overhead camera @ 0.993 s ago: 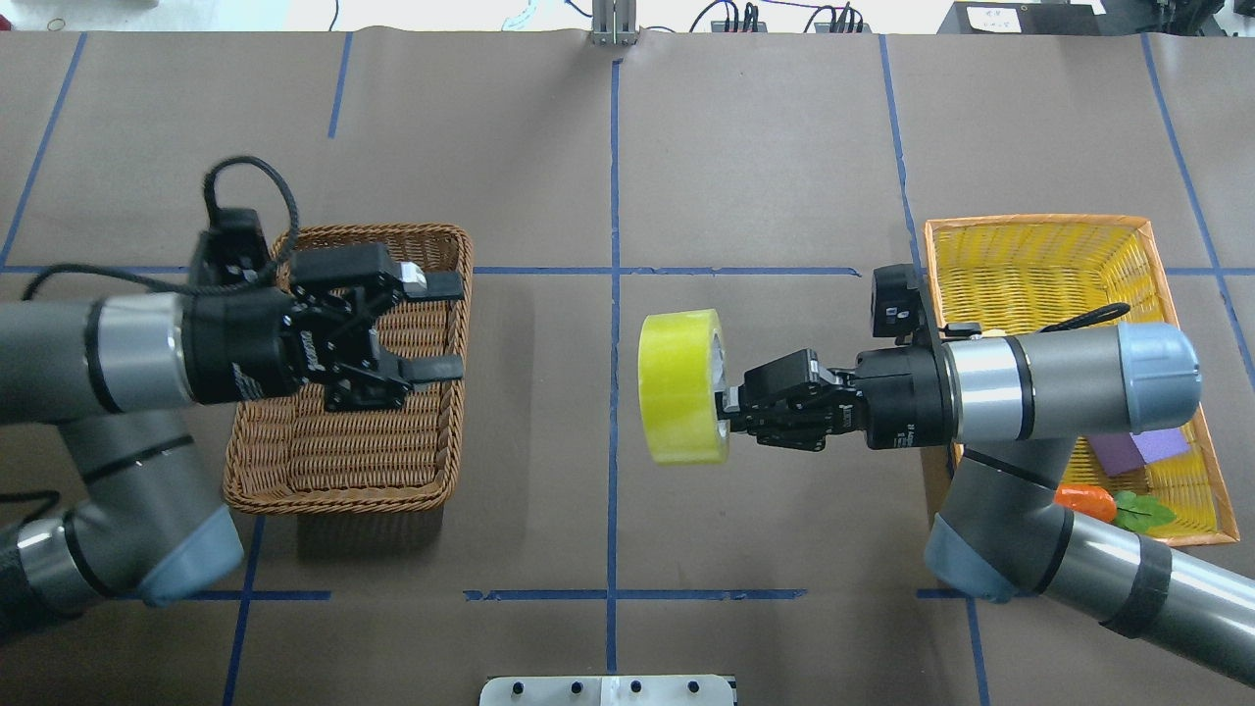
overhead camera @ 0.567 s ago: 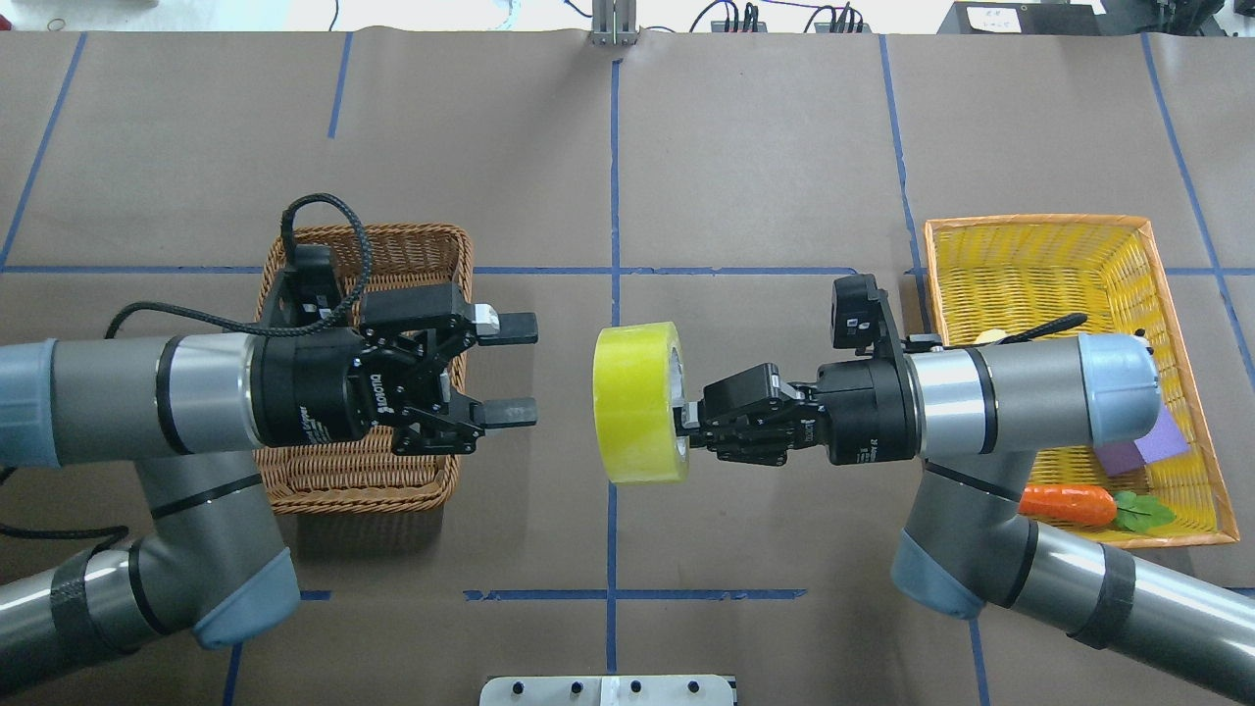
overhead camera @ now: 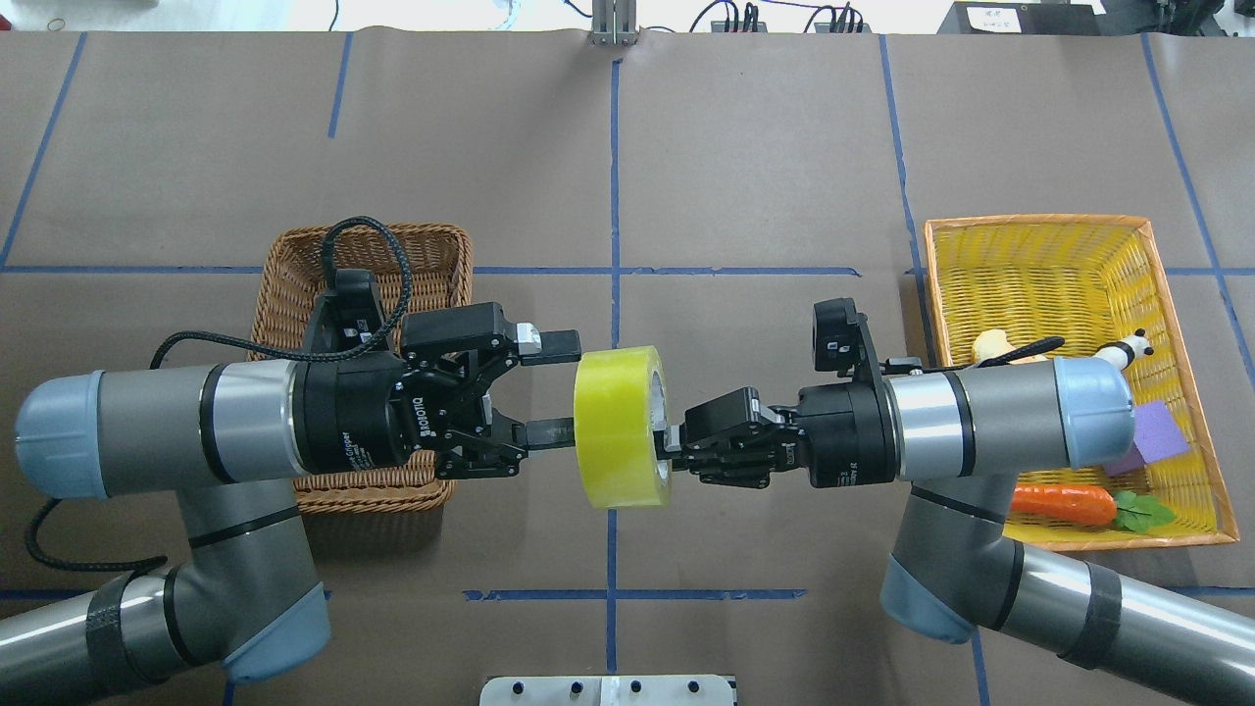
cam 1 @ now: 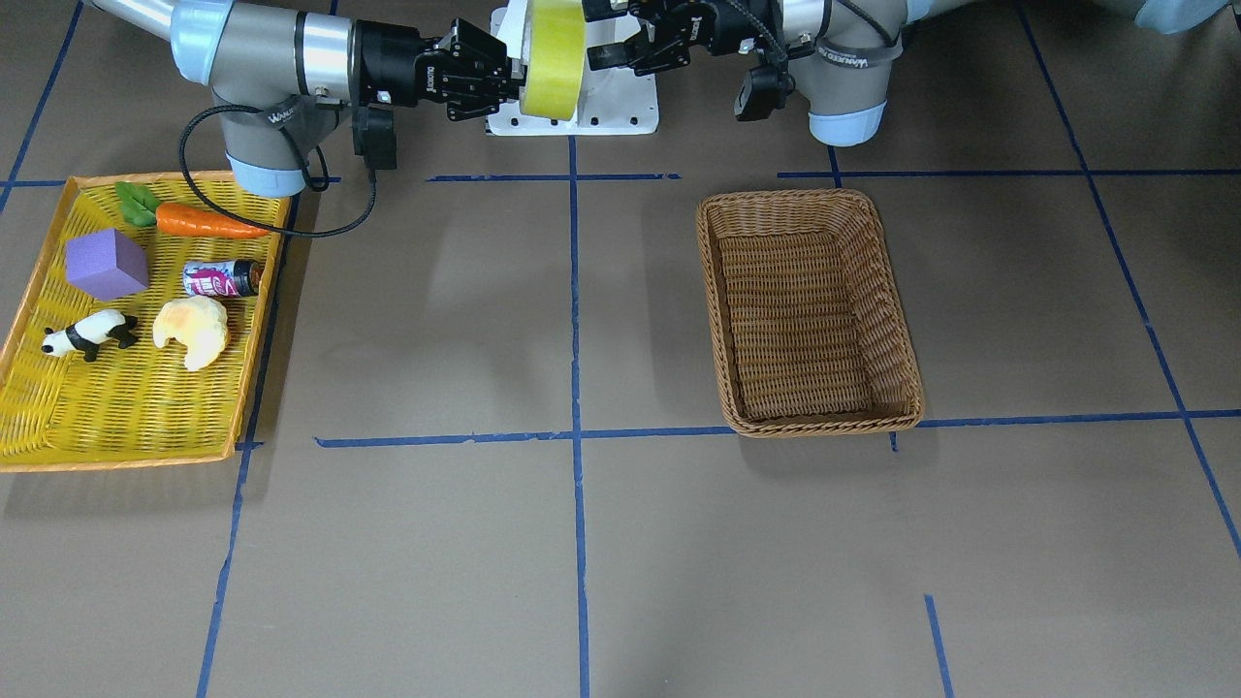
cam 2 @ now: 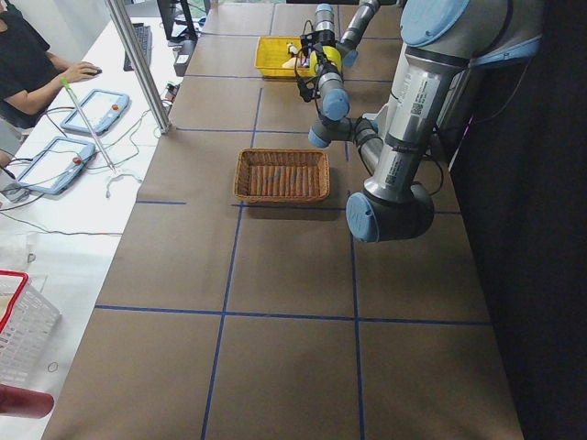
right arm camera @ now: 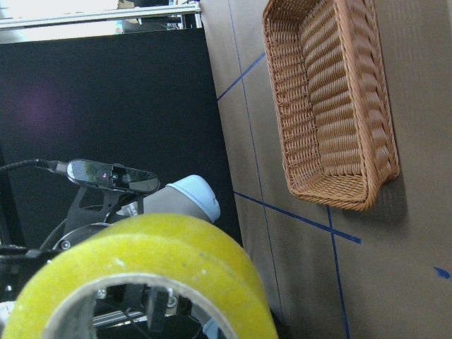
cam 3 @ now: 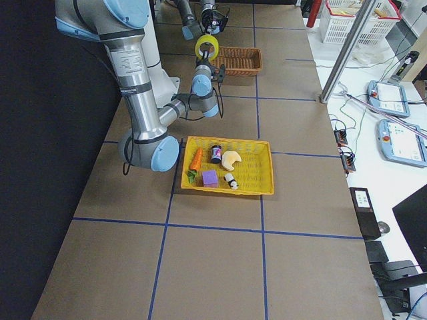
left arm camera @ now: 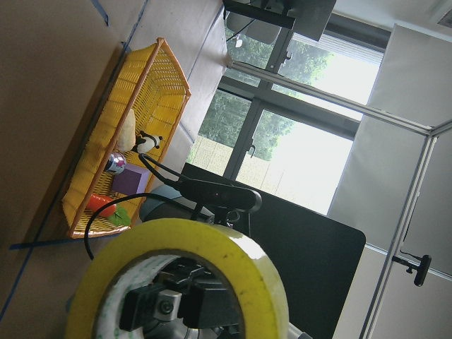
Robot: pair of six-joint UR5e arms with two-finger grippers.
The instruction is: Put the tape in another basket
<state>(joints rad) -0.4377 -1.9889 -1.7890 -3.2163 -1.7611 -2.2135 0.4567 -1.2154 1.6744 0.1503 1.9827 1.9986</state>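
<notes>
Right gripper (overhead camera: 675, 446) of mine is closed on the tape (overhead camera: 620, 427). It pinches the roll at its core side and holds it on edge in the air over the table's centre line. Exactly where the pads bite I cannot tell. My left gripper (overhead camera: 569, 385) is spread wide and has hold of nothing. It faces the roll from 9 o'clock, with one finger just past the rim at the roll's 12 o'clock. The other finger runs up to the roll's open face, its tip hidden. Whether either finger touches, I cannot tell.

I judge the job about half done. The tape is out of the yellow tray (overhead camera: 1029, 222) and offered across, but the handover is not made. What is left is to close my left fingers on the roll and let go with my right. Then I carry it to the wicker basket (overhead camera: 431, 232), at 10 o'clock from the tape behind my left wrist, and set it inside.

Farther off at 3 o'clock, the tray holds a toy carrot (overhead camera: 1064, 503), a purple block (overhead camera: 1162, 436), a panda figure (overhead camera: 1129, 346), a pale bread roll (cam 1: 194, 330) and a small can (cam 1: 221, 279).

"ROBOTIQ" reads in white on my left gripper's body. The print on my right gripper and the can's pink label are too small to read.
</notes>
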